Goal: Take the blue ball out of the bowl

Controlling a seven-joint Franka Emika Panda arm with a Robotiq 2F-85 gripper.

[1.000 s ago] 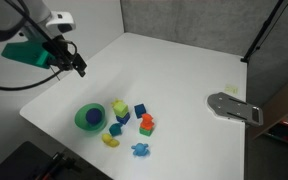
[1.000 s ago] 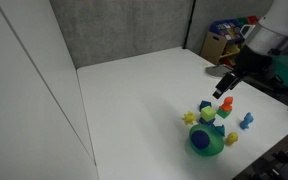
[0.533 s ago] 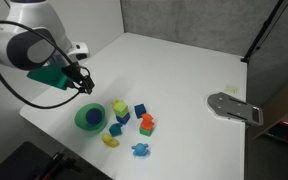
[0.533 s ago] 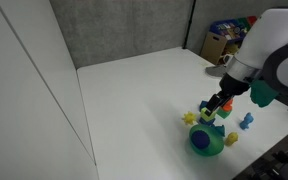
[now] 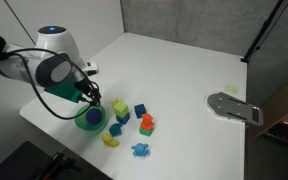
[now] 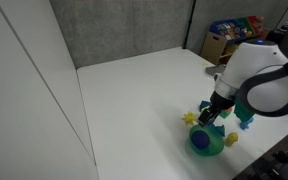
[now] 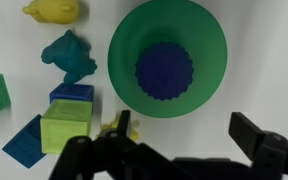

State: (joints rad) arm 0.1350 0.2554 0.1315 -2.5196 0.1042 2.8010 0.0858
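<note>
The bright green bowl (image 7: 124,40) fills the upper middle of the wrist view, with the dark blue ball (image 7: 165,70) resting inside it. The bowl also shows in both exterior views (image 5: 82,122) (image 6: 216,145), and the ball shows as a blue patch inside it (image 6: 203,141). My gripper (image 7: 189,130) is open and empty. It hovers just above the bowl's near rim, its two dark fingers spread wide. In the exterior views the gripper (image 5: 92,98) (image 6: 210,114) hangs close over the bowl, partly covering it.
Toys lie beside the bowl: a yellow toy (image 7: 52,10), a teal lumpy toy (image 7: 69,55), a blue cube (image 7: 72,93), a lime cube (image 7: 64,125) and an orange lumpy toy on a green block (image 5: 147,124). A grey metal plate (image 5: 234,106) lies near the right table edge.
The arm has come straight down over the bowl. The gripper stays open; the ball and toys have not moved.
</note>
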